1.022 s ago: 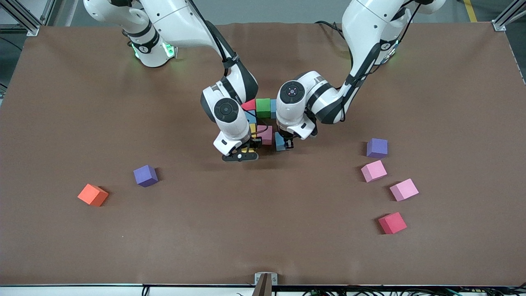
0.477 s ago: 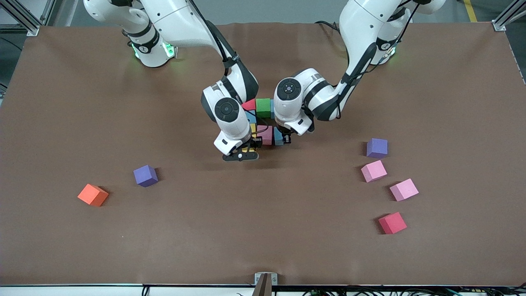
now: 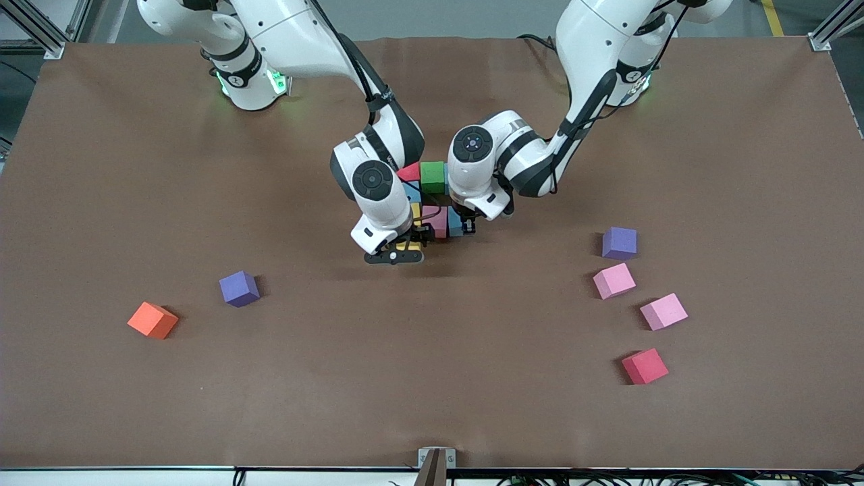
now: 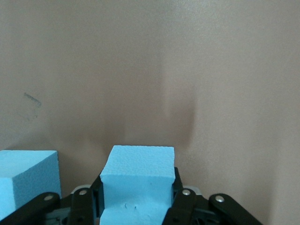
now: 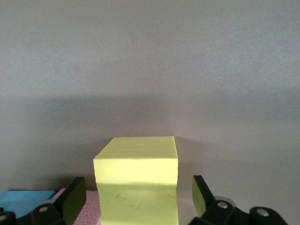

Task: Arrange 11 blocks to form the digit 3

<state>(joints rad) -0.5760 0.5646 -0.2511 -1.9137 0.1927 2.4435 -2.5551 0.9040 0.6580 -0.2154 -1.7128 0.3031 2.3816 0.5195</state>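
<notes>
A cluster of blocks sits mid-table: a red block (image 3: 408, 171), a green block (image 3: 432, 176) and a pink block (image 3: 439, 223) show between the two wrists. My left gripper (image 3: 465, 226) (image 4: 137, 187) is shut on a blue block (image 4: 137, 180) (image 3: 457, 225), held right beside the pink one. Another blue block (image 4: 27, 180) lies close by. My right gripper (image 3: 395, 254) (image 5: 138, 194) stands open around a yellow block (image 5: 137, 178), with a gap at each finger (image 5: 72, 204). That yellow block is at the cluster's end nearest the front camera.
Loose cubes lie toward the left arm's end: purple (image 3: 619, 243), two pink (image 3: 613, 280) (image 3: 663, 311) and red (image 3: 644, 366). Toward the right arm's end are a purple cube (image 3: 239, 288) and an orange cube (image 3: 152, 320).
The right gripper has opened and let go of the yellow block. The left gripper has carried its blue block in toward the cluster, up against the pink block.
</notes>
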